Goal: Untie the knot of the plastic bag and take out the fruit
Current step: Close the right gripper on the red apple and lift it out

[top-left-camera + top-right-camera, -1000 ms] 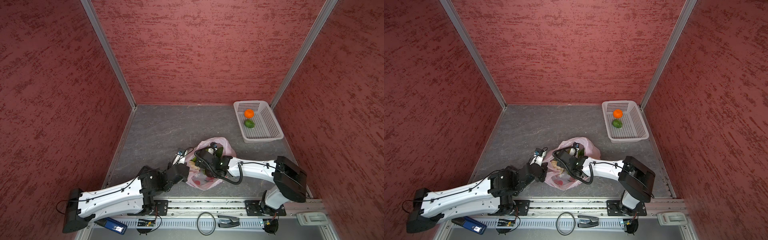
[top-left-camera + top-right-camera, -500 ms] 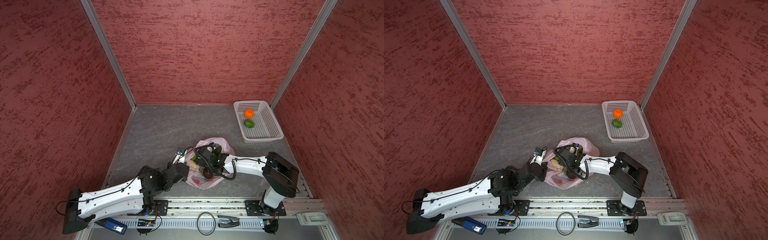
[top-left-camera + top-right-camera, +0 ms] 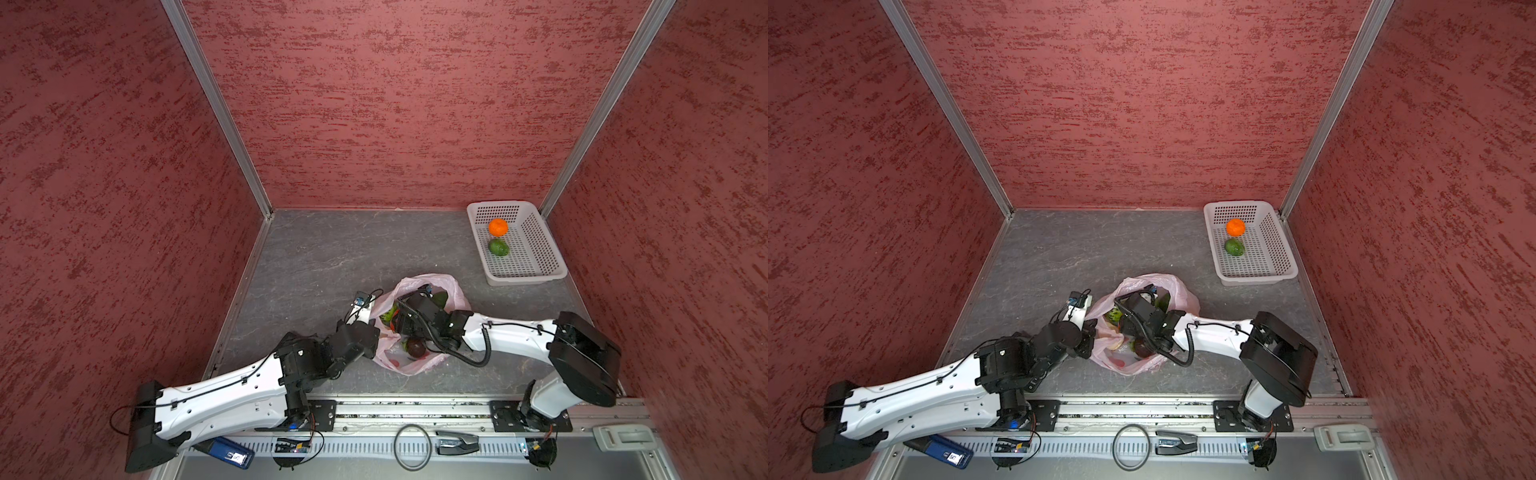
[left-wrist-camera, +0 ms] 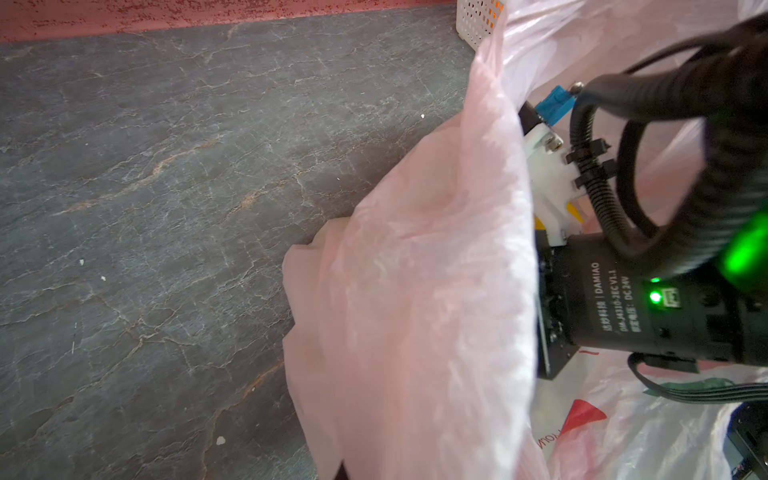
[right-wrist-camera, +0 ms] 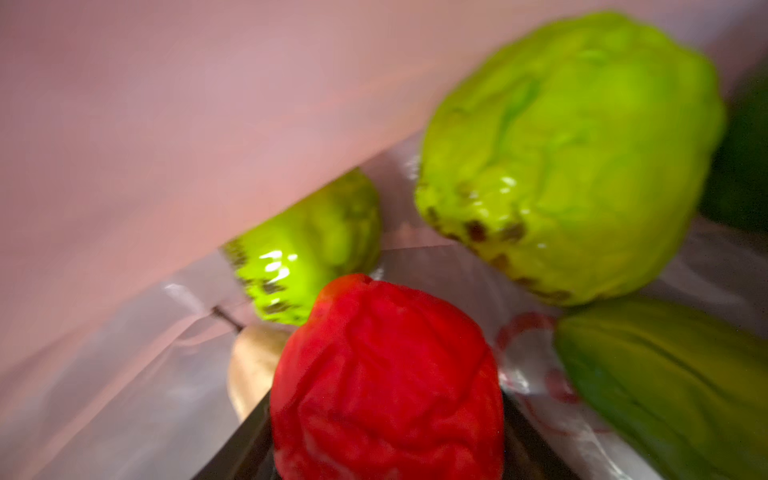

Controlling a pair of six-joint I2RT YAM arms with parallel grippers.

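The pink plastic bag (image 3: 457,291) (image 3: 1183,291) lies open at the front middle of the floor. My left gripper (image 3: 372,332) (image 3: 1094,332) is at its left edge, shut on the bag film (image 4: 415,291), which covers its jaws. My right gripper (image 5: 386,449) reaches inside the bag, with a wrinkled red fruit (image 5: 386,374) pinched between its dark fingers. Around it lie two bright green fruits (image 5: 569,158) (image 5: 307,249), a beige one (image 5: 249,365) and a darker green one (image 5: 665,386). A dark brown fruit (image 3: 415,347) shows in the bag's open mouth. The knot is out of view.
A white perforated basket (image 3: 525,277) stands at the back right corner and holds an orange mandarin (image 3: 498,227) and a green fruit (image 3: 498,247). Red walls close in the grey floor on three sides. The arms' mounting rail runs along the front edge.
My right gripper has barely moved in the bag, but its jaws have closed onto the red fruit. The left gripper has kept its hold on the bag's edge.
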